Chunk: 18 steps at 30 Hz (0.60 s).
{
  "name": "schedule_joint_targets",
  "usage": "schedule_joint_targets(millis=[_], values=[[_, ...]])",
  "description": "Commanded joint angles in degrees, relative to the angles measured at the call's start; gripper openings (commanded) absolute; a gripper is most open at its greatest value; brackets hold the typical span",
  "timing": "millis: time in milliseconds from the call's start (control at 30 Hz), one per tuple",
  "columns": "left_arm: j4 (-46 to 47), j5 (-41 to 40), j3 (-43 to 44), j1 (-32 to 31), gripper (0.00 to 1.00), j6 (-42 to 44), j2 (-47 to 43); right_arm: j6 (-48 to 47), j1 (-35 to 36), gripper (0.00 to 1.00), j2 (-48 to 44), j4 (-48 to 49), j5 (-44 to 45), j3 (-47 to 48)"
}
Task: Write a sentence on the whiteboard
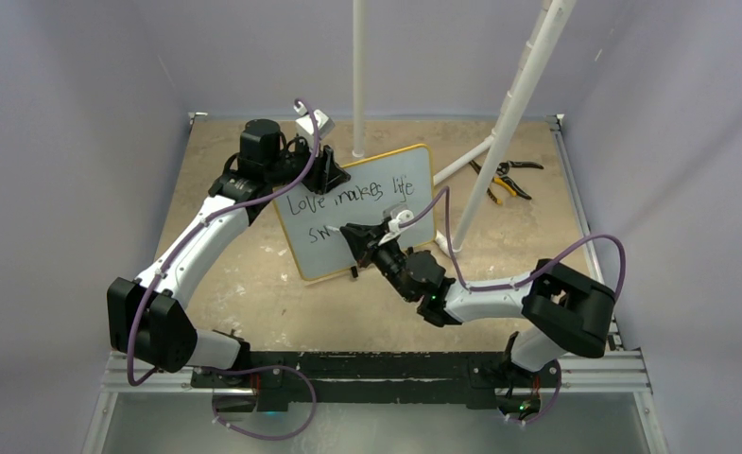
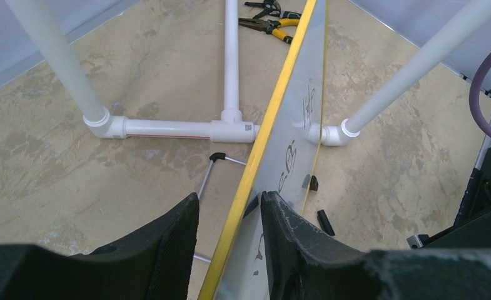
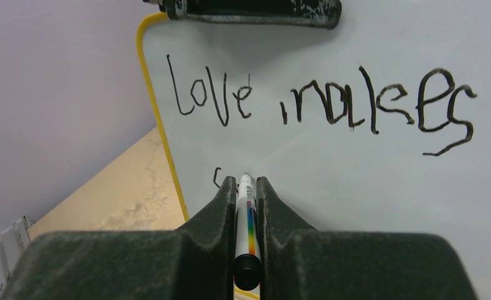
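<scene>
yellow-framed whiteboard [image 1: 316, 257] stands tilted on the desk [image 1: 244, 284], its top edge between the jaws of the left gripper [image 2: 230, 206] for steadiness (clamped or merely straddling, i cannot tell); right gripper [image 3: 246, 181] pinches a marker [image 3: 246, 212], tip on the second line.

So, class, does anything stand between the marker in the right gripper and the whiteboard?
Nothing visible does. The right gripper holds the marker with its tip at the whiteboard, at the start of a second line. The left gripper grips the top edge, above the writing.
</scene>
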Motion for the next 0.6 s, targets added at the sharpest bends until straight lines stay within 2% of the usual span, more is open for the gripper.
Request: schedule_joint_targets(millis=[0, 267, 567], values=[[0.0, 2.4, -0.8, 0.2, 0.08, -1.3, 0.4, -1.6, -0.6, 0.00, -3.7, 2.6, -2.8, 0.0], [0.1, 2.2, -0.8, 0.2, 0.08, -1.4, 0.5, 0.2, -0.7, 0.00, -9.3, 1.0, -1.7, -4.3], [0.1, 2.1, -0.8, 0.2, 0.07, -1.4, 0.7, 0.0, -1.7, 0.00, -6.5, 2.1, -3.0, -3.8]])
